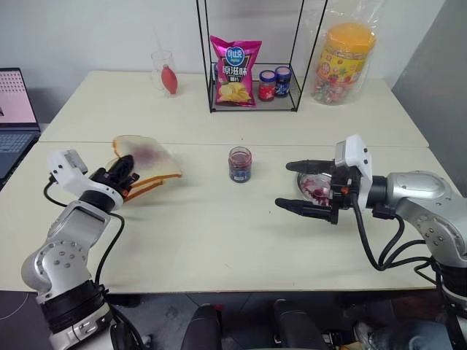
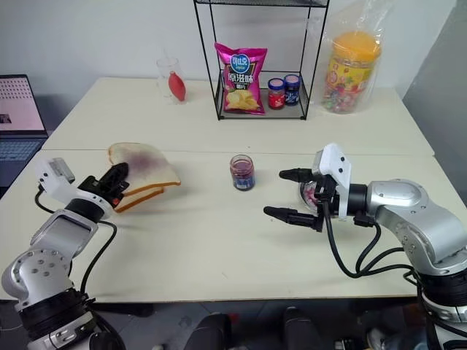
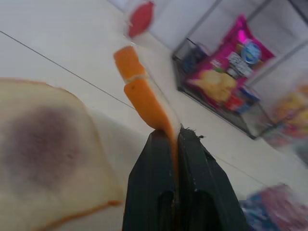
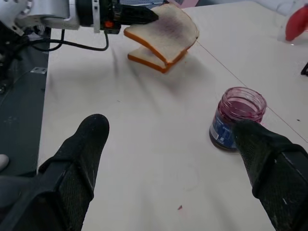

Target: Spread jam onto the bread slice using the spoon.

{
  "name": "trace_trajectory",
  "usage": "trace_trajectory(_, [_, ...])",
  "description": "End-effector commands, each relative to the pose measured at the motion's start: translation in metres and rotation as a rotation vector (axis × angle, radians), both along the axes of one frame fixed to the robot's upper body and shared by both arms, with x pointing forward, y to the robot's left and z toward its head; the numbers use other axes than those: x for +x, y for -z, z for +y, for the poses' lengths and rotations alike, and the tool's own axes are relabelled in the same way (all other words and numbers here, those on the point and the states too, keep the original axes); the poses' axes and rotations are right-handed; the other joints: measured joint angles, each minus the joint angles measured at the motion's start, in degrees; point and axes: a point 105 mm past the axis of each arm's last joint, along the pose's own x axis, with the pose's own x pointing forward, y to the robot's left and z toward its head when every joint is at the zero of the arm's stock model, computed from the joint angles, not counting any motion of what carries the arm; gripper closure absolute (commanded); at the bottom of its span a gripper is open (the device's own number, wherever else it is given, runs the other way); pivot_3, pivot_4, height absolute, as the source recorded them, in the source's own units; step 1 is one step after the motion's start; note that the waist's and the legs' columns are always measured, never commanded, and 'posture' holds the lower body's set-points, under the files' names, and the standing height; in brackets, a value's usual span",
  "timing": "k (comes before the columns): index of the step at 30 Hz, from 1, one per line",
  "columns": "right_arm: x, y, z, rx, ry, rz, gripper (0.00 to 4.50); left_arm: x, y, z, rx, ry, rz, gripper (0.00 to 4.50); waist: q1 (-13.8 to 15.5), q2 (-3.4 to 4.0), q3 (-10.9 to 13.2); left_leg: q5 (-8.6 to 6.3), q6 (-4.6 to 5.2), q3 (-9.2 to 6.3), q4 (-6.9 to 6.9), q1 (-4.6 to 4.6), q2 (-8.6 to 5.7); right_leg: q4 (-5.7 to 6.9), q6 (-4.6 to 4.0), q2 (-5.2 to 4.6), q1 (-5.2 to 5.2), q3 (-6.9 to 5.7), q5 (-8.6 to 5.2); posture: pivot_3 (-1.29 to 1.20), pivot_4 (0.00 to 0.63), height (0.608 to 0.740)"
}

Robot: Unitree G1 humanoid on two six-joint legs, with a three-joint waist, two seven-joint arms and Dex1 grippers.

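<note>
My left gripper (image 1: 125,172) has its jaws clamped on the bread slice (image 1: 144,157) — lifting its edge; the right gripper (image 1: 303,187) — jaws apart — waits beside the jam (image 1: 239,164).

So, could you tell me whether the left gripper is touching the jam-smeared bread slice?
Touching. In the left wrist view the left gripper is shut on the crust edge of the bread slice.

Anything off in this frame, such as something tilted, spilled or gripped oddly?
Yes. The left gripper is shut on the crust of the jam-smeared bread slice, tilting it up off a second slice beneath. A small purple speck marks the table.
</note>
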Motion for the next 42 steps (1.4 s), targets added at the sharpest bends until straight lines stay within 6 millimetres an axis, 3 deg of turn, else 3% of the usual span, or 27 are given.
trace_trajectory(1, [-0.004, -0.008, -0.010, -0.008, 0.017, -0.035, 0.00, -0.023, -0.008, -0.039, -0.066, 0.254, -0.027, 4.44, 0.02, 0.00, 0.00, 0.00, 0.00, 0.00, 0.01, 0.00, -0.01, 0.00, 0.00, -0.01, 0.00, 0.01, 0.00, 0.00, 0.150, 0.740])
trace_trajectory(4, [-0.006, -0.007, -0.014, -0.025, 0.025, -0.029, 0.00, -0.037, 0.010, -0.064, -0.097, 0.374, 0.050, 4.44, 0.02, 0.00, 0.00, 0.01, 0.00, 0.01, 0.05, 0.02, -0.02, 0.01, 0.00, -0.01, 0.03, 0.03, 0.00, 0.00, 0.150, 0.740])
trace_trajectory(7, [-0.014, 0.000, -0.022, -0.077, 0.023, 0.005, 0.00, -0.053, 0.046, -0.102, -0.162, 0.523, 0.174, 4.44, 0.06, 0.02, 0.00, 0.00, 0.00, 0.07, 0.05, 0.06, -0.04, 0.00, -0.01, -0.02, 0.04, 0.08, 0.00, 0.00, 0.150, 0.740])
trace_trajectory(10, [-0.024, 0.010, -0.027, -0.126, 0.017, 0.052, 0.00, -0.054, 0.069, -0.125, -0.175, 0.585, 0.236, 4.44, 0.46, 0.01, 0.00, 0.00, 0.00, 0.10, 0.02, 0.02, -0.09, -0.04, -0.07, -0.09, 0.04, 0.08, -0.05, 0.00, 0.150, 0.740])
trace_trajectory(18, [-0.037, 0.022, -0.033, -0.159, 0.017, 0.096, 0.00, -0.052, 0.094, -0.147, -0.057, 0.638, 0.260, 4.44, 0.05, 0.06, -0.03, 0.00, 0.01, 0.20, 0.00, 0.20, -0.02, 0.03, -0.48, 0.01, 0.07, 0.15, -0.25, 0.00, 0.150, 0.740])
trace_trajectory(28, [-0.040, 0.026, -0.036, -0.158, 0.027, 0.105, 0.00, -0.040, 0.103, -0.142, 0.113, 0.513, 0.211, 4.44, 0.15, 0.06, -0.03, 0.00, 0.01, 0.21, 0.01, 0.20, -0.03, -0.01, -0.45, -0.01, 0.08, 0.17, -0.24, 0.00, 0.150, 0.740])
trace_trajectory(35, [-0.038, 0.030, -0.039, -0.161, 0.030, 0.094, 0.00, -0.034, 0.099, -0.126, 0.107, 0.342, 0.179, 2.96, 0.10, 0.06, -0.03, 0.00, 0.01, 0.21, -0.01, 0.19, -0.02, -0.02, -0.44, -0.01, 0.08, 0.17, -0.24, 0.00, 0.150, 0.740])
trace_trajectory(42, [-0.038, 0.030, -0.040, -0.162, 0.028, 0.086, 0.00, -0.034, 0.098, -0.126, 0.099, 0.325, 0.172, 1.64, 0.09, 0.06, -0.03, 0.00, 0.01, 0.22, 0.00, 0.20, -0.02, -0.02, -0.43, 0.00, 0.09, 0.18, -0.24, 0.00, 0.150, 0.740])
